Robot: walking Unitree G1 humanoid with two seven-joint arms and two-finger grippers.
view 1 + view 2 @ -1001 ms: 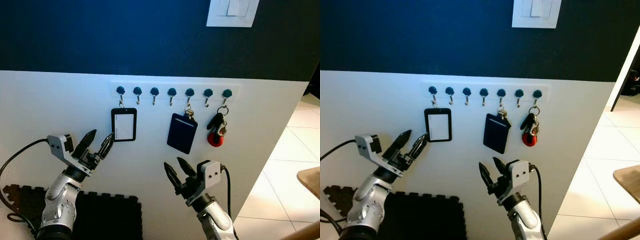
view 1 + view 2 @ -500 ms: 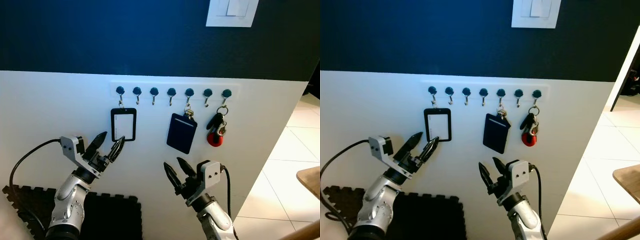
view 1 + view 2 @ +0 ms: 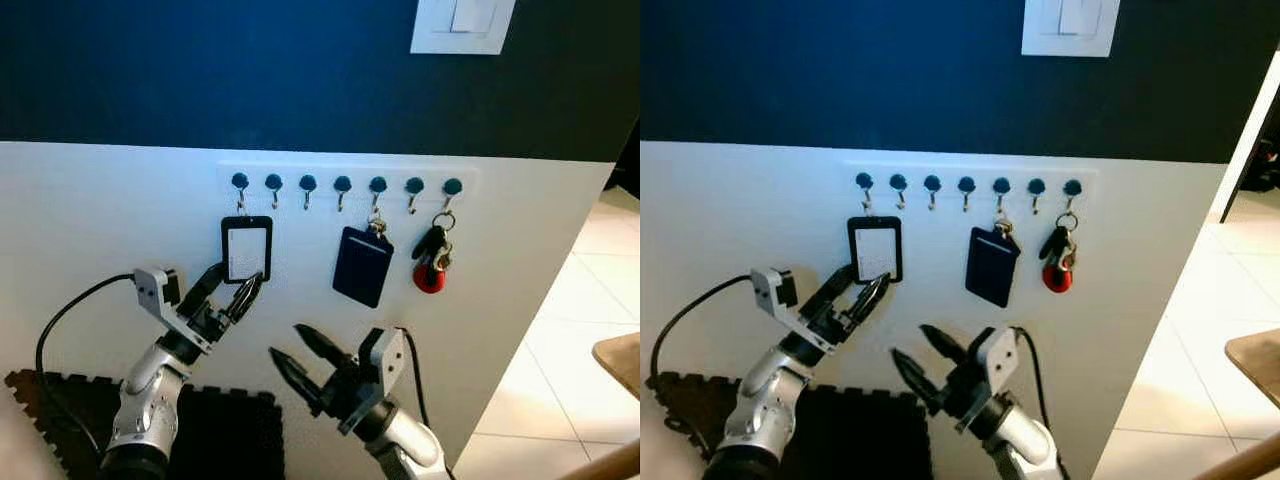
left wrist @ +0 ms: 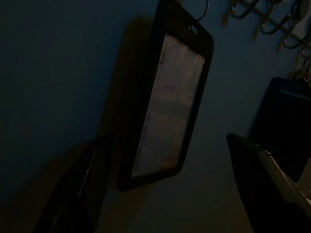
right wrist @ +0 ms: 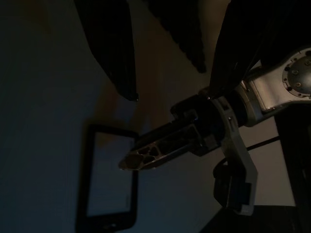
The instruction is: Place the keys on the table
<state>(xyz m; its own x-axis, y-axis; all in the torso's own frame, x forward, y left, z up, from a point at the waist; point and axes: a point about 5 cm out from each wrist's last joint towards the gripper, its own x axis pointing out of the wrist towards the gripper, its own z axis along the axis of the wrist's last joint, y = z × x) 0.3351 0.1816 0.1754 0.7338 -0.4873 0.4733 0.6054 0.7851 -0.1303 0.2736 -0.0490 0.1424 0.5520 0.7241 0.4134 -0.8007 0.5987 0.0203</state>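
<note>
Task barely begun, by the look of it. The keys (image 3: 434,262), a dark bunch with a red fob, are seen hanging from the last hook at the right end of the hook rail (image 3: 345,183); no claw is on them.

Left claw (image 3: 232,291) is raised close to the wall, fingers parted, nothing held. It is placed at the lower edge of the clear badge holder (image 3: 246,249), which hangs from the first hook, well apart from the keys. In the left wrist view the badge holder (image 4: 167,97) is framed between the two dark fingers, not gripped.

Right claw (image 3: 303,360) is held low before the wall, fingers spread wide, empty, pointed toward the robot's left and below the dark card sleeve (image 3: 362,264). The keys are up and to its right, near but not reached.

Left to do, as judged: a claw to be brought to the key ring, the ring lifted off its hook, the keys carried to the surface and put down.

Surface: a wooden corner (image 3: 618,360) is glimpsed at the right edge, likely the table; little of it can be made out.

Room: wall white below, dark blue above, a white switch plate (image 3: 463,24) at the top. Pale floor tiles (image 3: 540,380) at right; a black foam mat (image 3: 220,430) at the wall's foot.
</note>
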